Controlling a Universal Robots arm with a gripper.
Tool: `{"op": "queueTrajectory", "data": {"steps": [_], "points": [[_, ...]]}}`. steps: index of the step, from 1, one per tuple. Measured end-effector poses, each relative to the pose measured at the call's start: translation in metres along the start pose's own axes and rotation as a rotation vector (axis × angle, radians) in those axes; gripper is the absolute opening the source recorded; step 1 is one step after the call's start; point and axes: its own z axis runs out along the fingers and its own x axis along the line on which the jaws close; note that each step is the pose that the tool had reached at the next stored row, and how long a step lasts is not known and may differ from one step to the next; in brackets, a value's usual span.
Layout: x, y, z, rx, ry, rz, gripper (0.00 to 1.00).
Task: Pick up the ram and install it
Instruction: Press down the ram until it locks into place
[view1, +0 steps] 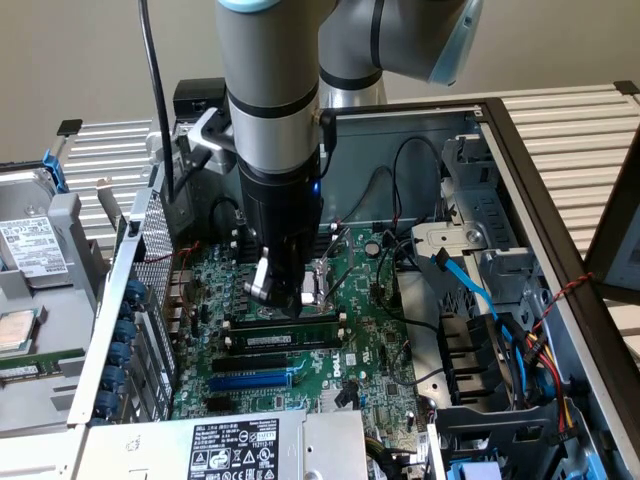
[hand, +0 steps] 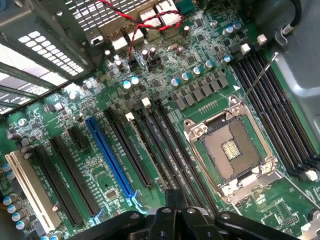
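The ram (view1: 285, 340) is a long dark-green stick with a small white label. It stands on edge in a black slot on the motherboard (view1: 380, 350), inside the open computer case. In the wrist view the ram (hand: 145, 147) shows as a thin pale edge running between the black slots. My gripper (view1: 288, 300) hangs straight down over the board, with its tip just above the stick's top edge. The gripper (hand: 175, 200) is shut with nothing between its fingers. I cannot tell whether it touches the stick.
The open processor socket (hand: 232, 150) and its thin lever lie beside the gripper. A blue slot (hand: 110, 155) and more black slots (hand: 272, 100) flank the stick. Red-black wires (hand: 145, 20), blue cables (view1: 470, 290), the drive cage (view1: 490, 260) and a labelled box (view1: 235, 445) ring the board.
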Motion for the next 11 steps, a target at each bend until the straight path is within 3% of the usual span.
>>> {"op": "queueTrajectory", "data": {"steps": [11], "points": [[0.0001, 0.0, 0.0014, 0.0103, -0.0048, 0.192, 0.11]]}}
